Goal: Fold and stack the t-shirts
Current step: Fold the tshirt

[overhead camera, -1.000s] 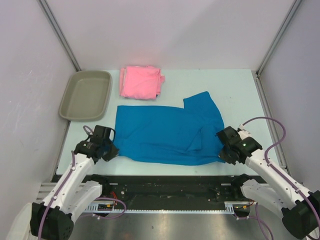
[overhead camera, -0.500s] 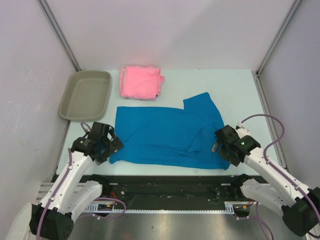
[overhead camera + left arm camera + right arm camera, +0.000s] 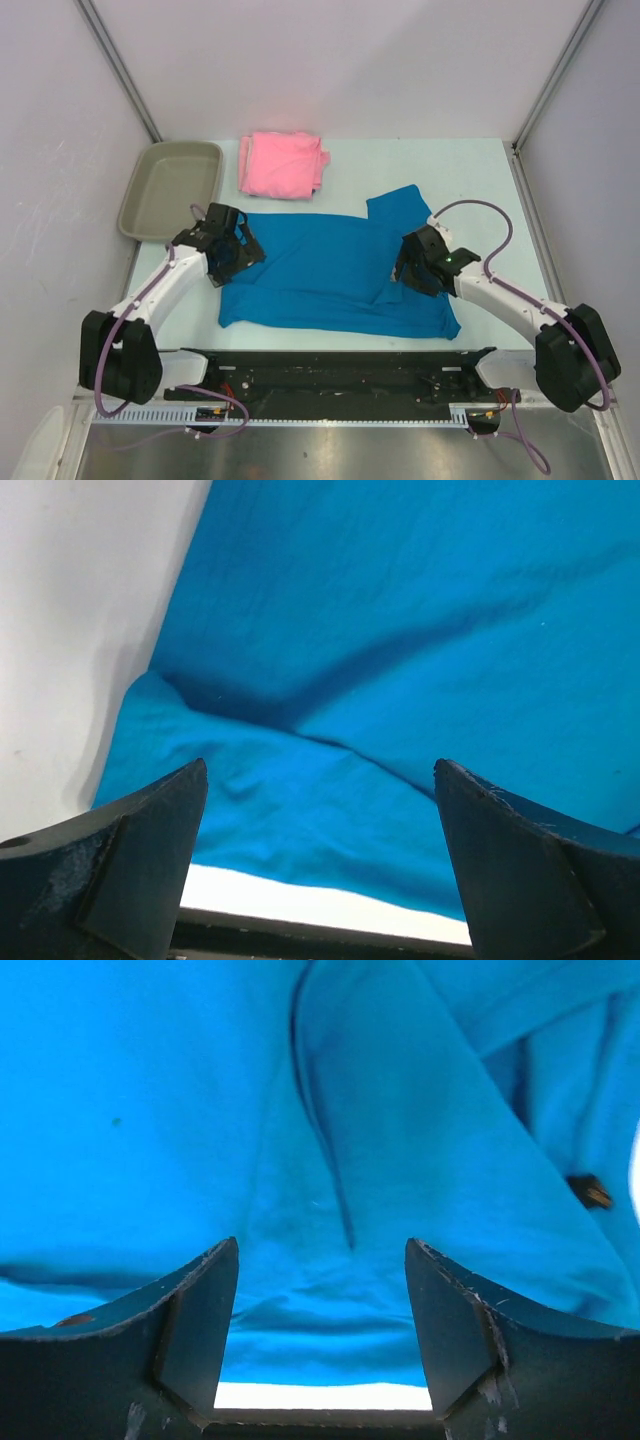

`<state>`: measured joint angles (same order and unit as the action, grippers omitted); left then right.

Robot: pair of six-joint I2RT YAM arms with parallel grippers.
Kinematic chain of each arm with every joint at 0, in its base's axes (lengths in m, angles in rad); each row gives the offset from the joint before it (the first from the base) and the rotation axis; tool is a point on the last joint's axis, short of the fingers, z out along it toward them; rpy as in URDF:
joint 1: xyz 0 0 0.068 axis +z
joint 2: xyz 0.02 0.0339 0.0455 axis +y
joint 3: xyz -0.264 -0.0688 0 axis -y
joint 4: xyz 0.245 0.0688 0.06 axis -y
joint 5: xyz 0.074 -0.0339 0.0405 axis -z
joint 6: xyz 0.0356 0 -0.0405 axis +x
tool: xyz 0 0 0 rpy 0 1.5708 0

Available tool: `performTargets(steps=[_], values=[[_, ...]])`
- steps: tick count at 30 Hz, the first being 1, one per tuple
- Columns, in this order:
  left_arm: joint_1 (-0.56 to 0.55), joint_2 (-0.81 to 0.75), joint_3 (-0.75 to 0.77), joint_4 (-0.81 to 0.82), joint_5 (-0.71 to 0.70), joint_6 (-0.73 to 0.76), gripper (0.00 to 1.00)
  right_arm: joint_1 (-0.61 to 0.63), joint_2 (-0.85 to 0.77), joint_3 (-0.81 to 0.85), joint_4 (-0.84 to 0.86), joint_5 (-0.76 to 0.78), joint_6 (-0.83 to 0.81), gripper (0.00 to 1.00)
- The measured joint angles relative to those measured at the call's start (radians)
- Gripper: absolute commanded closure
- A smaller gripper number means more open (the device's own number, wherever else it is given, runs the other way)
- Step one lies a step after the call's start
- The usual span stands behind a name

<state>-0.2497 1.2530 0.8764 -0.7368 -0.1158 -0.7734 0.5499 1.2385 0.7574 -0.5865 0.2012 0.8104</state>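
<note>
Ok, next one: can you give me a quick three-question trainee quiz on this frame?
1. Where does the pink shirt lie relative to the tray?
2. True or false: the right gripper is clamped on the blue shirt.
3. The left gripper is above: A) the tray, B) the blue shirt, C) the pink shirt.

Key
1. Beside it on the table, to its right in the top view, not in it.
2. False: its jaws are open above the cloth.
3. B, near that shirt's left edge, jaws open.
</note>
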Motion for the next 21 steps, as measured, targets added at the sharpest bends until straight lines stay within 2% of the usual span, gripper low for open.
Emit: performTargets(steps=[5,10,21], values=[[0.000,0.035,-0.001,0.060,0.021,0.000,0.00,0.008,0.070,0.002,0.102,-0.055,-0.008,0.40],[0.000,0.056,-0.004,0.094,0.026,0.000,0.00,0.033,0.125,0.002,0.133,-0.078,-0.008,0.41],[0.000,0.074,-0.025,0.127,0.037,0.006,0.00,0.043,0.129,0.002,0.120,-0.065,-0.023,0.41]])
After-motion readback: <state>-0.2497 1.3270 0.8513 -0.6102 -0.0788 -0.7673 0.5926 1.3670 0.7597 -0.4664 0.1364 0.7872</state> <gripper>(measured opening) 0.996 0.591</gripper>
